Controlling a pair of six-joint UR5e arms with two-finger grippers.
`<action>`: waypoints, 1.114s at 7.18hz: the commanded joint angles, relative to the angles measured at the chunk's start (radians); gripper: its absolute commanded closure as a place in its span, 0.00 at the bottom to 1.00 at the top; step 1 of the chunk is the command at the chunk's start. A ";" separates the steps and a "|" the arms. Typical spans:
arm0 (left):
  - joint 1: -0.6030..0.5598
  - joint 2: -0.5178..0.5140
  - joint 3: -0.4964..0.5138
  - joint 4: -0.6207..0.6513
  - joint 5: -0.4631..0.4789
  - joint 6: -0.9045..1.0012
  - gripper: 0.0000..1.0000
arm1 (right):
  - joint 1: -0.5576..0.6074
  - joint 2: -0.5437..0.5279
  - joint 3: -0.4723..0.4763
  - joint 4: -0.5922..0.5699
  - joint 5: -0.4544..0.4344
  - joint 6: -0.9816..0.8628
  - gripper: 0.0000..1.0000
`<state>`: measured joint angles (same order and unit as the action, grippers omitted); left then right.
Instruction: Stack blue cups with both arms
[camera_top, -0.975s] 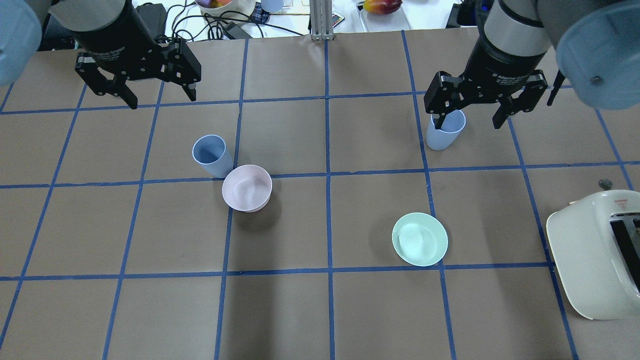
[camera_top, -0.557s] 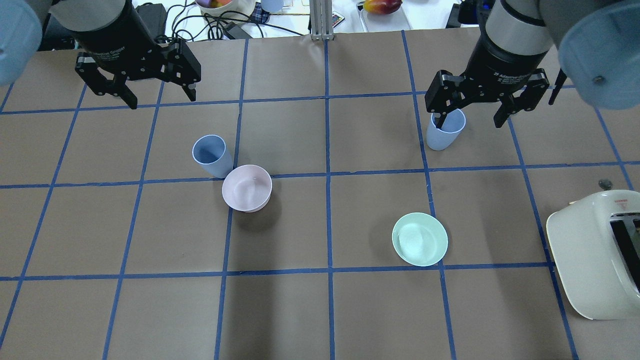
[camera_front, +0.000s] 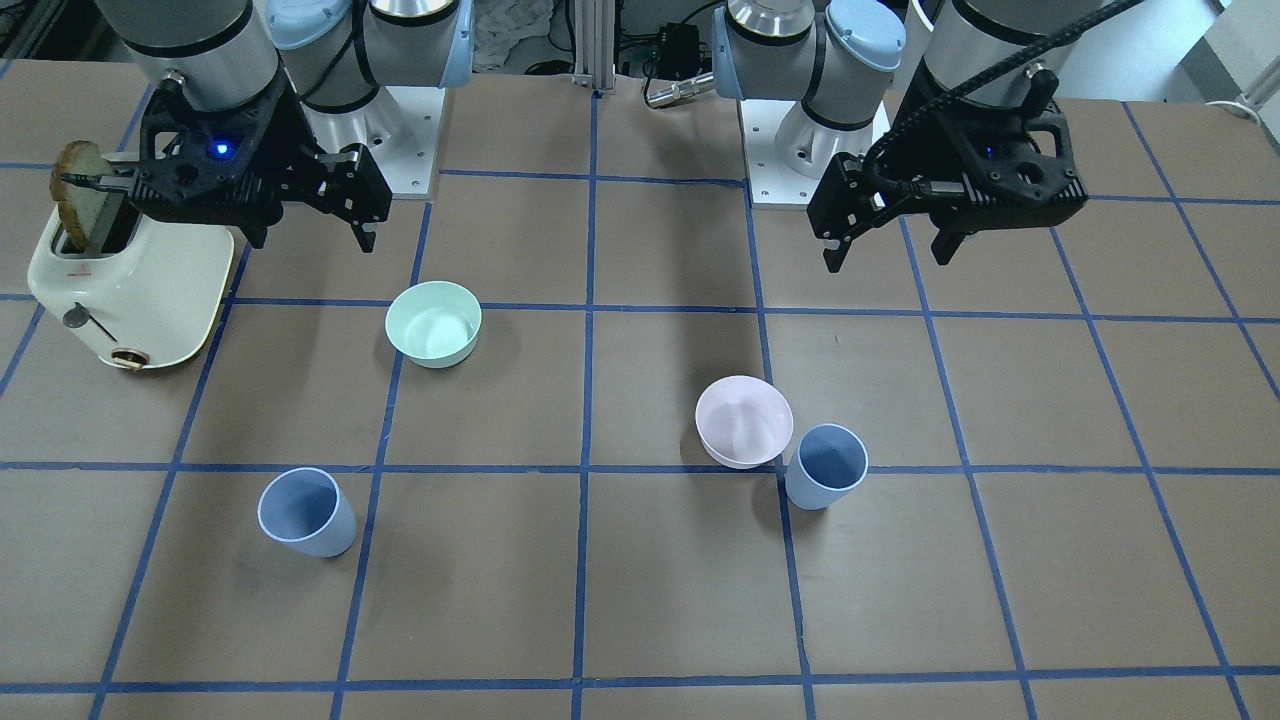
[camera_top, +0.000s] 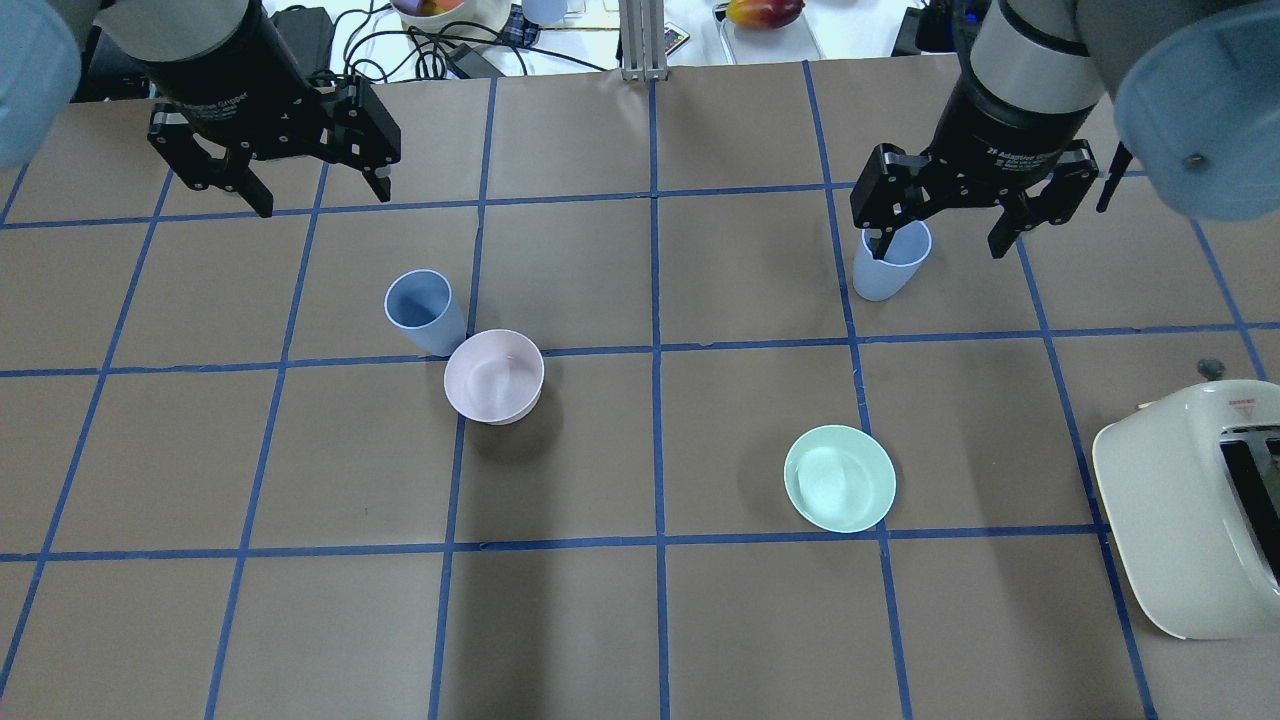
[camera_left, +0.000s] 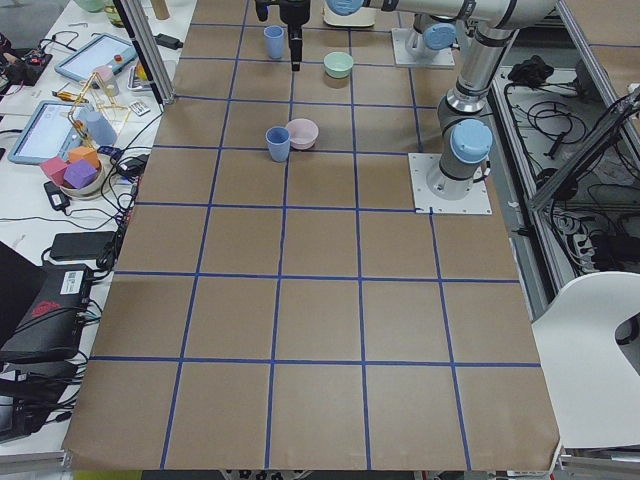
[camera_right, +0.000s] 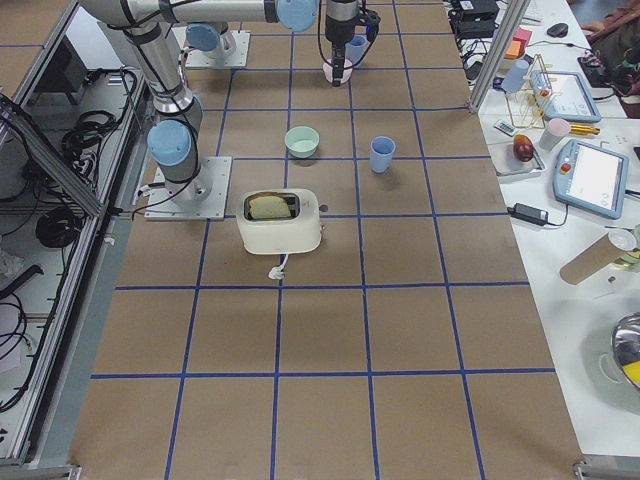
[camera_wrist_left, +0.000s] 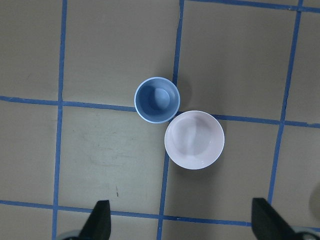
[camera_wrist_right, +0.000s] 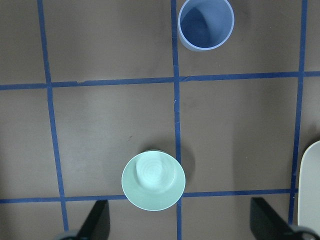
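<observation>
Both claws hang high over the table (camera_top: 640, 620), fingers spread wide and gripping nothing, which I judge a ready stance before either reaches down. The left claw (camera_top: 322, 200) sits in the upper left of the overhead view. Below it, left of centre, one blue cup (camera_top: 420, 305) stands upright, its side touching a pink bowl (camera_top: 494, 375). That contact probably means the fingers must close across the cup's free sides, or the bowl gets nudged.

The right claw (camera_top: 940, 245) is in the upper right of the overhead view, where one finger seems to overlap the other blue cup (camera_top: 890, 262). That is only a matter of angle: in the right wrist view the cup lies at the top edge, well clear of the finger pads, and the front view shows it standing alone at lower left. The two cups stand well apart, so nothing is stacked yet. A mint bowl (camera_top: 839, 478) and a cream toaster (camera_top: 1180, 510) sit at lower right, apart from both cups.

Each claw body is black. The toaster bears a small red mark, perhaps a warning label, too small to read
</observation>
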<state>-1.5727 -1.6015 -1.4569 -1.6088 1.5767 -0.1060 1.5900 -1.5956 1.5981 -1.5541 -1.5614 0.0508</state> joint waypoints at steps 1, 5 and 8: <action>0.000 -0.023 0.000 0.000 -0.001 0.011 0.00 | -0.001 0.003 0.000 0.000 0.000 0.000 0.00; 0.000 -0.248 -0.172 0.372 -0.003 0.085 0.00 | -0.001 0.005 0.000 0.000 -0.002 0.000 0.00; -0.003 -0.331 -0.250 0.500 0.003 0.104 0.00 | -0.001 0.005 0.000 0.002 0.000 0.000 0.00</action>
<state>-1.5738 -1.9062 -1.6897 -1.1473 1.5792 -0.0064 1.5892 -1.5907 1.5984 -1.5536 -1.5621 0.0506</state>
